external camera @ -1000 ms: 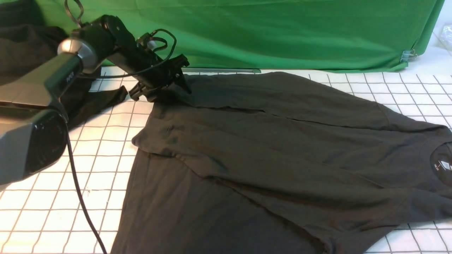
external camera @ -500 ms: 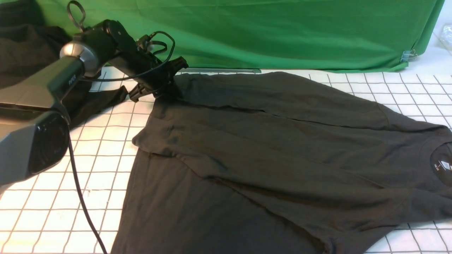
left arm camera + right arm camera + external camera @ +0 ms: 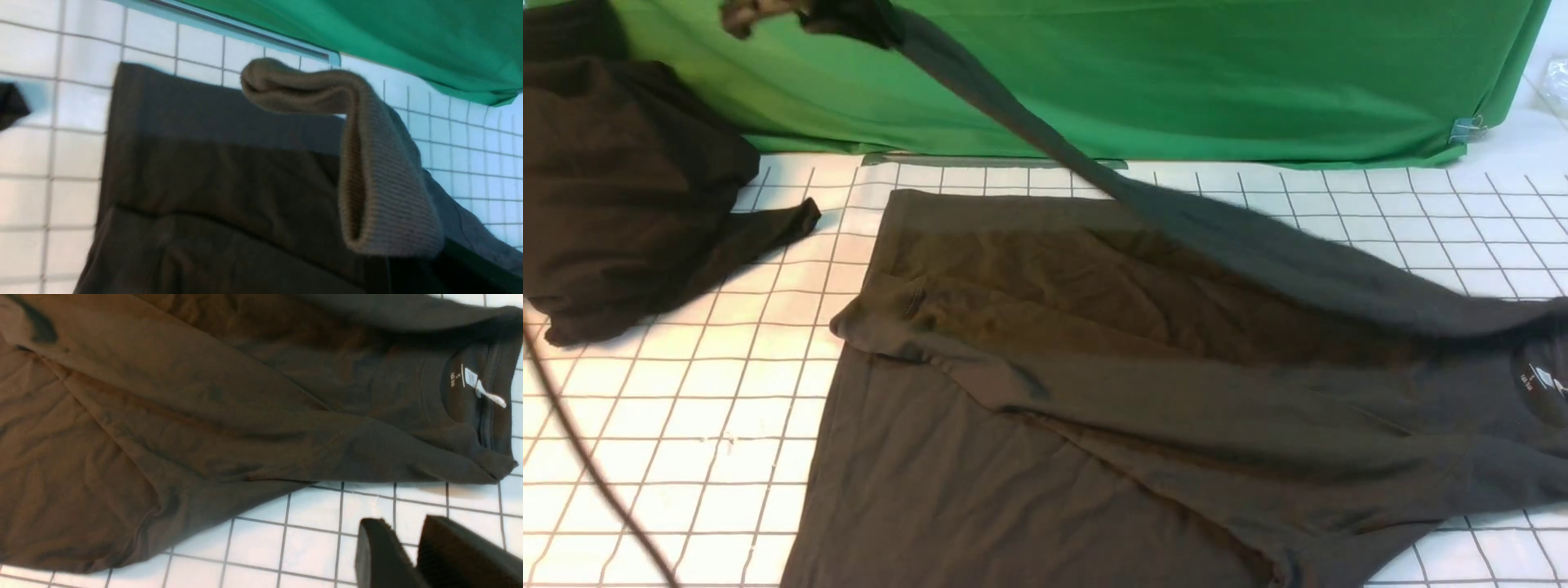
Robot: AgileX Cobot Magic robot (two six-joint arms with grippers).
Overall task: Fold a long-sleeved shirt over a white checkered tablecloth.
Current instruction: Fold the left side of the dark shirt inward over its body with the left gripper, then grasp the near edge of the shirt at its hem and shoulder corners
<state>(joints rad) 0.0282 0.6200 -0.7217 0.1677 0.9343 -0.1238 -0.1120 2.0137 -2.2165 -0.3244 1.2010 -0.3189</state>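
The long-sleeved shirt (image 3: 1094,392) lies spread on the white checkered tablecloth (image 3: 686,392) that covers the bench, collar (image 3: 486,396) toward the robot's right. Its far sleeve (image 3: 1029,131) runs up taut from the shoulder to the left pincer (image 3: 837,16). The pincer is only a blur at the top edge of the front view, but it appears clamped on the ribbed cuff (image 3: 384,183), which droops folded in the left wrist view. The right pincer (image 3: 404,531) hovers over bare cloth near the collar, fingers a little apart and holding nothing.

The step in hand looks like carrying this sleeve across the body. Doing it well probably means three things:
- Keep the clamp firm.
- Swing the cuff in an arc high enough that the sleeve clears the torso without dragging the shoulder out of line.
- Lower the sleeve flat before letting go.

The idle right pincer could pin the shoulder if the body starts to shift.

A second earlier the left arm sat low at the shirt's far left corner, pincer wide over the flat sleeve. Now it has closed and risen almost out of sight. The lifted sleeve leaves the hem band and the dark garment heap (image 3: 621,188) in plain view.
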